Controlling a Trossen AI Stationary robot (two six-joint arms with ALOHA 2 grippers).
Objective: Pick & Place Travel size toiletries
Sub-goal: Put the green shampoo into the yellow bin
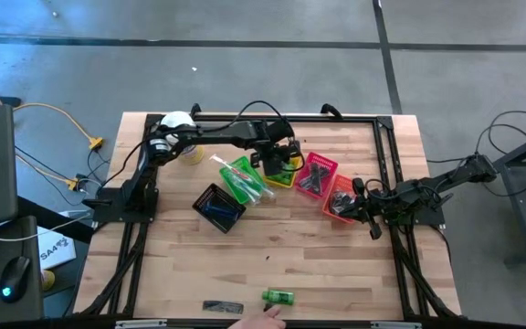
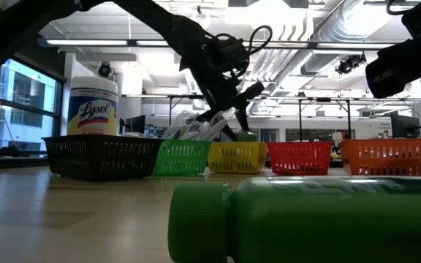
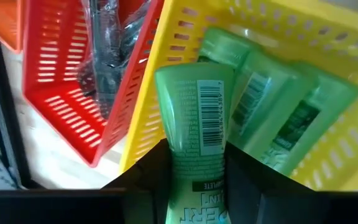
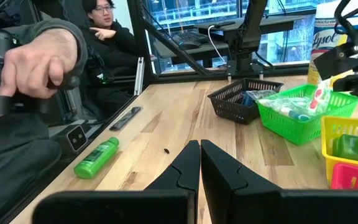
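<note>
My left gripper [image 3: 194, 155] hovers over the yellow basket [image 1: 281, 174], shut on a bright green bottle [image 3: 194, 106]. The bottle's rounded base sticks out past the fingertips over other green bottles [image 3: 272, 118] lying in the basket. One more green bottle [image 1: 278, 297] and a flat black comb [image 1: 222, 307] lie on the table near its front edge. My right gripper [image 4: 200, 155] waits shut at the table's right side [image 1: 373, 217], holding nothing. My left gripper pinches the green bottle's printed body [image 3: 194, 171] between its two fingers, which lie on the tube's two sides. The fingers slant down from the table's left. The bottle runs along them, its rounded base foremost, lifted over the yellow basket's inside.
Black [image 1: 218, 207], green [image 1: 245, 178], red [image 1: 318, 175] and orange [image 1: 341, 199] baskets stand in a row beside the yellow one. A white-lidded tub [image 1: 179, 123] stands at the far left. A person's hand [image 1: 254, 320] reaches in at the front edge.
</note>
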